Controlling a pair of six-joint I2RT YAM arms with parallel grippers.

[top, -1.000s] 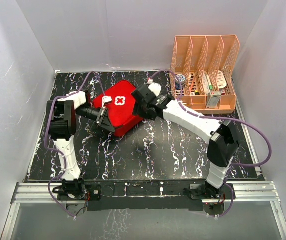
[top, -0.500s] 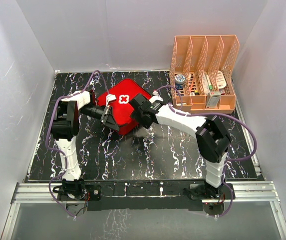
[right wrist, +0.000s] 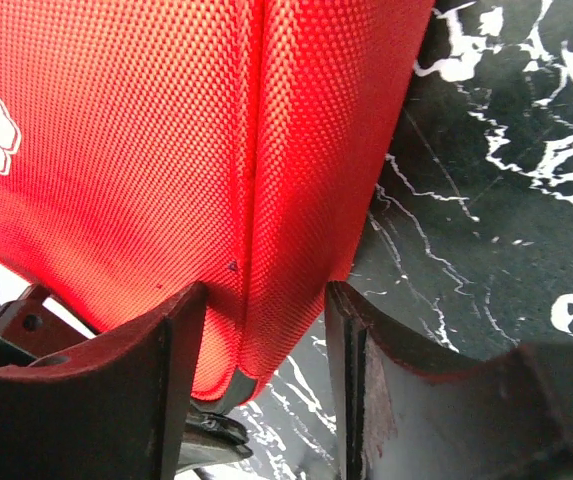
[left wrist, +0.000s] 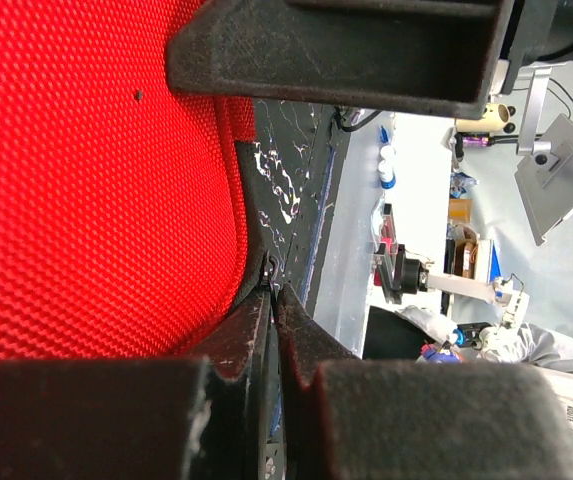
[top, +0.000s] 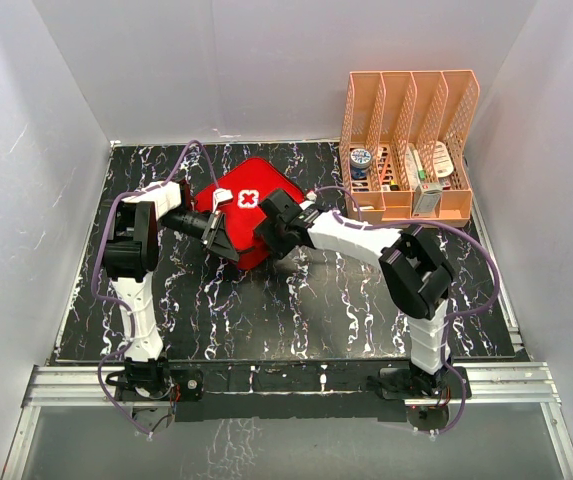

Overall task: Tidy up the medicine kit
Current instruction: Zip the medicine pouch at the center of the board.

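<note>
Centrally, toward the back of the black marbled table (top: 296, 310), lies the medicine kit (top: 251, 205), a red fabric case with its white cross facing up. Its two halves meet along the side seam, so nothing inside can be seen. At the back right, well apart from it, stands an orange-pink file rack (top: 411, 140) with four upright slots. The slots hold small supplies, among them a round blue-and-white container (top: 361, 158) in the leftmost one; the others are too small to name.

The left arm rises from its base, folds at a raised elbow and reaches rightward to the kit's near-left edge. The left gripper (top: 216, 235) is closed, its tips pressed together right at the kit's rim; what lies between them cannot be made out.

The right arm bends at a high elbow and stretches its forearm leftward and low. The right gripper (top: 269, 232) clamps the kit's near-right corner, with its fingers (right wrist: 166, 350) on either side of the seam and the fabric squeezed between them.
</note>
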